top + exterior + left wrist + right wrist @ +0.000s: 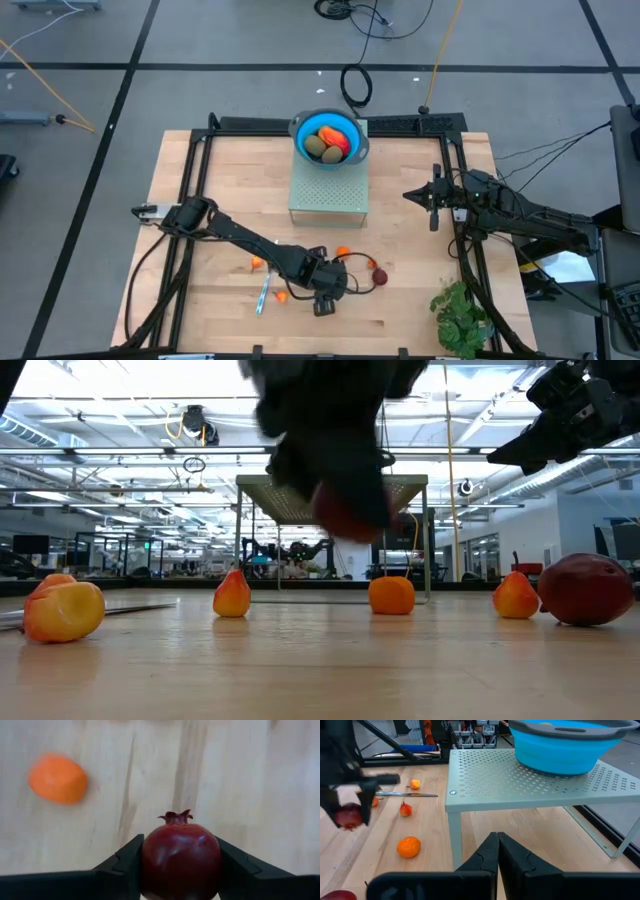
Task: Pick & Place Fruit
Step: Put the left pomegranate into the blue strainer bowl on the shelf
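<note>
A: Item one, the worktop [200,190]. What does the overhead view list on it?

B: Pale wood boards. A perforated grey-green stand [329,190] at the far middle carries a blue bowl [300,128] with several fruit pieces inside. A green plant [460,315] sits at the near right corner. The bowl's contents show clearly only from above; the right wrist view gives its blue wall, grey rim and a sliver of brown fruit inside.

A: Item two, the arms.

B: The left arm reaches across the near middle. Its left claw [180,865] is closed on a dark maroon pomegranate [181,860], one finger pressed to each side, crown pointing away from the wrist. Only the left wrist view shows that grip plainly. From above the fruit is hidden under the claw; in the low view the fruit is seen off the boards. The right arm waits at the right edge, its right claw [498,851] with fingers shut together and empty.

A: Item three, loose fruit.

B: A second maroon ball [586,589] lies at the low view's right. A round orange piece [409,846] lies near the stand's leg. Small red-orange pieces [232,595] stand along the boards, and a larger orange-yellow one [63,608] at the left.

A: Item four, smallest.

B: A slim silver knife [406,794] lies flat beside the tiny orange pieces.
</note>
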{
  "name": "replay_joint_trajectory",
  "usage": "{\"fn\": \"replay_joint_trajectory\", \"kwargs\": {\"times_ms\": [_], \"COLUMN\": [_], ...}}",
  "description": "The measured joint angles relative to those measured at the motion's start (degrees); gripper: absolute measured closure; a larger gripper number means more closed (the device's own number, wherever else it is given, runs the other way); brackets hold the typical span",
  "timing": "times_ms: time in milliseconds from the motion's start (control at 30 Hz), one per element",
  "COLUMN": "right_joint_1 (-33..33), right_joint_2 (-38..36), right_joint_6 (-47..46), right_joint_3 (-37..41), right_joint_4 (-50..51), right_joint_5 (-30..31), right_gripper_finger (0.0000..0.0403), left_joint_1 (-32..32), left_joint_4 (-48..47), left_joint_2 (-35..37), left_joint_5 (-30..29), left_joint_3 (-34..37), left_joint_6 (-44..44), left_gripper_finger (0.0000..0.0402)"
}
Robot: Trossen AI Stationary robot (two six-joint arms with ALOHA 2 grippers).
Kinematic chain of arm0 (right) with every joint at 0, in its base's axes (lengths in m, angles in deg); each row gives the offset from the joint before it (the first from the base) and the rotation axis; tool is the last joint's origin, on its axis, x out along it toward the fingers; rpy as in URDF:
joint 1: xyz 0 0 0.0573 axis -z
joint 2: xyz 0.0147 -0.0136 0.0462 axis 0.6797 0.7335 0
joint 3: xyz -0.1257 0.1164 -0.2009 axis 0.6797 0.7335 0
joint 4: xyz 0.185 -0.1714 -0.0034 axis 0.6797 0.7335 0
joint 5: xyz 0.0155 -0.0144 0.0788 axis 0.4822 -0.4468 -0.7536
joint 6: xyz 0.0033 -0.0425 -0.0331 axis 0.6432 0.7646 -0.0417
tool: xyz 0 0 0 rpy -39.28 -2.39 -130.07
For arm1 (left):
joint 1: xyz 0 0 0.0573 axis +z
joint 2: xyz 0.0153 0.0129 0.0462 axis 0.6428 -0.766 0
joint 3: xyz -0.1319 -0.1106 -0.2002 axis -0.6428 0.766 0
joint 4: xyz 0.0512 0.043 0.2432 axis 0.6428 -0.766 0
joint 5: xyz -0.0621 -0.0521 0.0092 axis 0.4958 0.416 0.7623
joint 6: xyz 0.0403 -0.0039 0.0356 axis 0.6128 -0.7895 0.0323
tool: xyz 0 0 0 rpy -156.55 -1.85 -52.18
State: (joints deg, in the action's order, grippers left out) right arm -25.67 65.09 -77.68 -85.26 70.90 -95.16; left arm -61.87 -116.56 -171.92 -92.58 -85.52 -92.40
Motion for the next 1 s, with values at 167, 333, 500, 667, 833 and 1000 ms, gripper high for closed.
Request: {"fn": "replay_joint_trajectory", "kwargs": {"times_ms": [167, 333, 500, 667, 833, 1000], "right_joint_1": [0.0, 0.0, 0.0, 0.0, 0.0, 0.0], "right_joint_2": [0.0, 0.0, 0.0, 0.0, 0.0, 0.0], "right_joint_6": [0.0, 0.0, 0.0, 0.0, 0.0, 0.0], "right_joint_3": [0.0, 0.0, 0.0, 0.0, 0.0, 0.0], "right_joint_4": [0.0, 0.0, 0.0, 0.0, 0.0, 0.0], "right_joint_5": [0.0, 0.0, -0.2, -0.2, -0.2, -0.2], "right_gripper_finger": [0.0403, 0.0403, 0.0403, 0.0403, 0.0403, 0.0403], "left_joint_1": [0.0, 0.0, 0.0, 0.0, -0.2, -0.3], "left_joint_4": [-3.7, -5.3, -5.2, -4.0, 0.1, 5.4], "left_joint_2": [0.1, 0.1, 0.1, 0.1, 0.1, 0.1], "left_joint_5": [0.0, 0.0, -0.6, -0.6, -0.6, -0.6], "left_joint_3": [-6.3, -11.2, -15.2, -17.8, -18.9, -18.9], "left_joint_6": [-0.1, -1.7, -4.3, -6.7, -7.9, -8.1], "left_gripper_finger": [0.0233, 0.0222, 0.0228, 0.0233, 0.0226, 0.0232]}}
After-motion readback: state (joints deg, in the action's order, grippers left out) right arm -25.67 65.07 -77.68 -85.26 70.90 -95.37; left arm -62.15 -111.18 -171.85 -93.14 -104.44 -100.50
